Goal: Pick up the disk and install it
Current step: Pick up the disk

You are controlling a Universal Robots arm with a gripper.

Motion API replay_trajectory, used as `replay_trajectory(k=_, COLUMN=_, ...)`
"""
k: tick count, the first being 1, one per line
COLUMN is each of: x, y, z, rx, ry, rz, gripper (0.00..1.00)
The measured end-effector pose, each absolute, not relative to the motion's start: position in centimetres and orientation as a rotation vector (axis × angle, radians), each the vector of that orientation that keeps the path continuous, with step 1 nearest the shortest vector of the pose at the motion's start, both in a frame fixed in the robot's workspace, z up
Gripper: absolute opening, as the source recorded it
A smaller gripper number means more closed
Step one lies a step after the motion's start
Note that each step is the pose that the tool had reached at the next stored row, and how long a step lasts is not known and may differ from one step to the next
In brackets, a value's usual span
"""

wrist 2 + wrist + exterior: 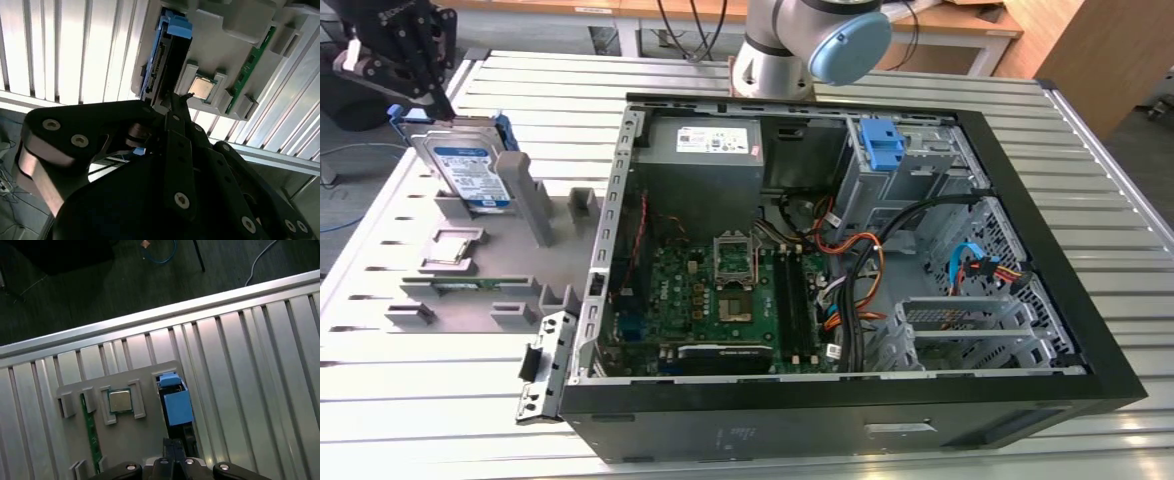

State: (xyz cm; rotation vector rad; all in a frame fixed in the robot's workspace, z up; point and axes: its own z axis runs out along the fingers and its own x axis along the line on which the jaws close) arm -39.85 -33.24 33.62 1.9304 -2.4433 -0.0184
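Standing in grey fixture [507, 262] — disk [464, 170], upright

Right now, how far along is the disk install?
Nothing finished yet. The disk stands upright in the grey holder, outside the open computer case. The gripper is right at its top edge. Lifting and installing are both not yet done.

Bright, even light, white glare on the metal table slats [70, 50], dim floor [100, 290] beyond the edge
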Motion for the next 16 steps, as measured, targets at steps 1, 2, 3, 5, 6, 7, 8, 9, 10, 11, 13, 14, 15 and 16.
replay_trajectory(k=1, x=-39.85, y=-33.24, z=33.62, rx=1.951, ry=-2.427, rz=-0.018, gripper=0.11)
replay_trajectory(k=2, x=-39.85, y=-33.24, z=33.61, rx=1.971, ry=-2.410, rz=-0.018, gripper=0.11)
replay_trajectory(k=3, x=-39.85, y=-33.24, z=33.61, rx=1.991, ry=-2.394, rz=-0.017, gripper=0.11)
replay_trajectory(k=5, x=-39.85, y=-33.24, z=33.60, rx=2.032, ry=-2.359, rz=-0.017, gripper=0.11)
replay_trajectory(k=6, x=-39.85, y=-33.24, z=33.60, rx=2.053, ry=-2.340, rz=-0.016, gripper=0.11)
replay_trajectory(k=7, x=-39.85, y=-33.24, z=33.59, rx=2.073, ry=-2.322, rz=-0.016, gripper=0.11)
replay_trajectory(k=8, x=-39.85, y=-33.24, z=33.59, rx=2.095, ry=-2.303, rz=-0.015, gripper=0.11)
replay_trajectory(k=9, x=-39.85, y=-33.24, z=33.59, rx=2.114, ry=-2.285, rz=-0.015, gripper=0.11)
replay_trajectory(k=10, x=-39.85, y=-33.24, z=33.58, rx=2.133, ry=-2.267, rz=-0.015, gripper=0.11)
replay_trajectory(k=11, x=-39.85, y=-33.24, z=33.58, rx=2.146, ry=-2.255, rz=-0.014, gripper=0.11)
replay_trajectory(k=13, x=-39.85, y=-33.24, z=33.58, rx=2.151, ry=-2.250, rz=-0.014, gripper=0.11)
replay_trajectory(k=14, x=-39.85, y=-33.24, z=33.58, rx=2.151, ry=-2.250, rz=-0.014, gripper=0.11)
replay_trajectory(k=15, x=-39.85, y=-33.24, z=33.58, rx=2.151, ry=-2.250, rz=-0.014, gripper=0.11)
replay_trajectory(k=16, x=-39.85, y=-33.24, z=33.58, rx=2.152, ry=-2.249, rz=-0.014, gripper=0.11)
